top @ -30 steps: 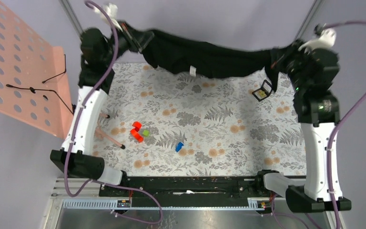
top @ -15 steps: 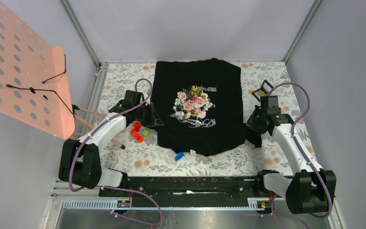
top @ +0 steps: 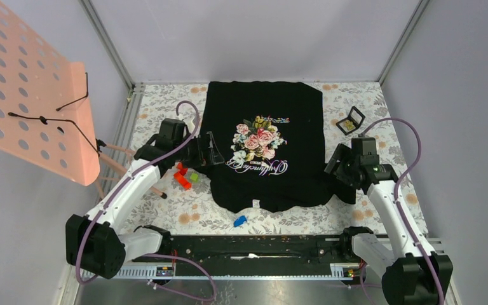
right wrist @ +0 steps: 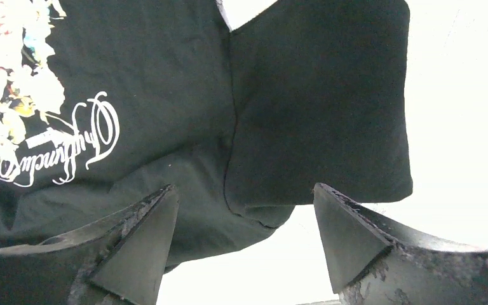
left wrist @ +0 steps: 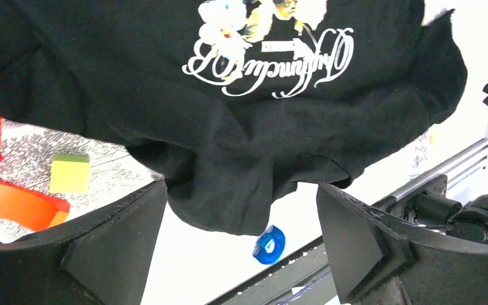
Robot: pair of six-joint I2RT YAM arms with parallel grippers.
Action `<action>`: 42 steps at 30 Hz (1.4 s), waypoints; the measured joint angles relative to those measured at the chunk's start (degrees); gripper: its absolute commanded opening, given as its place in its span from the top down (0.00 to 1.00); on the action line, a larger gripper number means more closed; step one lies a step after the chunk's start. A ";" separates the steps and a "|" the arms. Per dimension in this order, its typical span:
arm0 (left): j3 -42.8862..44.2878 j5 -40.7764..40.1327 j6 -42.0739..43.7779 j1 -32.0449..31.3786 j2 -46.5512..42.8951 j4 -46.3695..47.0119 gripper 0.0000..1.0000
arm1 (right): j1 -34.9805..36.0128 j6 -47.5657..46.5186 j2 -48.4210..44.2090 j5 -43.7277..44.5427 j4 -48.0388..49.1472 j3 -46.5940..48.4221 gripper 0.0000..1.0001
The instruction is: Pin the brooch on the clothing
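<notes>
Item 1, black T-shirt [top: 260,184]: lies flat on the bench [top: 279,216], rose print and white script facing up, near collar end rumpled. Item 2, brooch [top: 349,125]: we take it to be the golden-yellow speck inside the small open black case [top: 356,115] at the far right, clear of the shirt and untouched; its shape is too small to confirm. Item 3, left end effector [top: 213,149]: fingers apart, empty, at the shirt's left edge, with the red blocks [top: 181,176] and the green block [top: 194,177] just beside the arm. Item 4, right end effector [top: 332,170]: fingers apart, empty, over the right sleeve. Hazards, as we judge them: the light case may skid or tip when the pin is pinched out; so tiny a pin may slip from 2 broad fingers; loose cloth may bunch under the push, or the pin may catch both layers; a left-arm sweep may scatter the blocks; the blue piece [top: 239,220] near the collar may be mistaken for the target.
</notes>
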 measured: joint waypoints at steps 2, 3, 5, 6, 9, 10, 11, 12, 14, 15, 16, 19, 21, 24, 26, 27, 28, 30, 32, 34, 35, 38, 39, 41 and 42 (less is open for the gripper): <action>0.68 -0.20 0.31 -1.29 -0.66 0.20 0.05 | 0.55 -1.55 -1.46 -0.39 -0.98 0.59 0.15; 0.85 -0.24 0.33 -2.14 -0.70 0.74 0.05 | 1.25 -2.36 -2.03 -0.61 -1.51 1.05 0.14; 0.87 0.02 0.09 -3.78 -0.17 1.97 0.05 | 4.13 -3.48 -2.40 -1.20 -2.38 2.03 0.14; 0.83 0.37 -0.50 -4.61 0.35 2.99 0.05 | 6.84 -3.98 -2.29 -1.27 -2.67 2.54 0.15; 0.00 1.62 -3.39 -6.49 2.75 8.28 0.05 | 17.14 -4.24 -0.66 -1.99 -2.21 2.89 0.16; -0.55 2.10 -4.92 -7.17 4.13 10.95 0.05 | 20.50 -3.89 0.26 -2.10 -1.62 2.67 0.16; -0.68 2.16 -5.31 -7.30 4.59 11.63 0.05 | 23.50 -3.45 1.20 -2.14 -0.74 2.27 0.17; -0.92 2.32 -6.40 -7.48 5.70 13.27 0.05 | 27.21 -2.73 2.47 -2.25 0.72 1.60 0.17; -1.16 2.23 -7.85 -7.50 7.37 16.00 0.04 | 32.37 -1.20 4.96 -2.43 3.02 0.33 0.19; -1.22 2.08 -8.59 -7.50 8.15 17.40 0.04 | 34.69 -0.39 6.54 -2.29 4.26 -0.31 0.21; -1.22 1.95 -8.96 -7.50 8.76 18.38 0.04 | 36.24 0.20 7.89 -2.12 5.25 -0.79 0.23; -1.22 1.20 -10.23 -7.50 11.41 22.56 0.04 | 40.65 2.34 12.74 -1.44 8.66 -2.19 0.26; -1.22 0.92 -10.99 -7.50 13.70 25.11 0.05 | 42.60 3.23 15.19 -0.90 9.94 -2.54 0.32; -0.72 0.48 -12.31 -7.50 18.64 29.11 0.05 | 45.72 4.35 19.08 0.39 11.63 -2.58 0.59; 0.20 0.02 -12.98 -7.50 22.12 30.80 0.05 | 47.23 5.11 21.14 0.92 12.00 -2.60 0.73; 0.98 -0.35 -13.27 -7.50 23.98 31.50 0.05 | 47.82 5.38 21.88 1.14 11.93 -2.60 0.76; 1.86 -0.74 -13.40 -7.50 25.66 32.04 0.05 | 48.50 6.03 22.38 1.29 11.76 -2.71 0.78; 4.31 -1.68 -13.46 -7.50 29.44 32.83 0.04 | 49.77 6.93 22.34 1.42 11.06 -3.23 0.79; 5.53 -2.73 -13.49 -7.50 31.82 33.75 0.05 | 50.84 7.98 21.55 1.14 10.56 -4.11 0.78; 5.66 -3.76 -13.57 -7.50 33.22 34.29 0.04 | 51.23 9.14 19.54 0.68 9.97 -5.11 0.71; 5.66 -4.02 -13.57 -7.50 33.51 34.29 0.05 | 51.28 9.60 18.56 0.42 9.51 -5.49 0.66; 5.66 -4.83 -13.53 -7.50 33.73 34.36 0.04 | 51.32 10.84 15.67 -0.37 7.58 -5.70 0.45; 5.66 -5.07 -13.31 -7.50 33.66 34.42 0.04 | 51.34 10.86 15.15 -0.46 6.69 -5.35 0.41; 5.66 -5.40 -12.83 -7.50 33.16 34.25 0.04 | 51.36 10.80 14.93 -0.02 3.76 -3.26 0.34; 5.66 -5.55 -12.46 -7.54 32.59 33.90 0.04 | 51.36 10.51 15.08 0.63 1.86 -1.53 0.33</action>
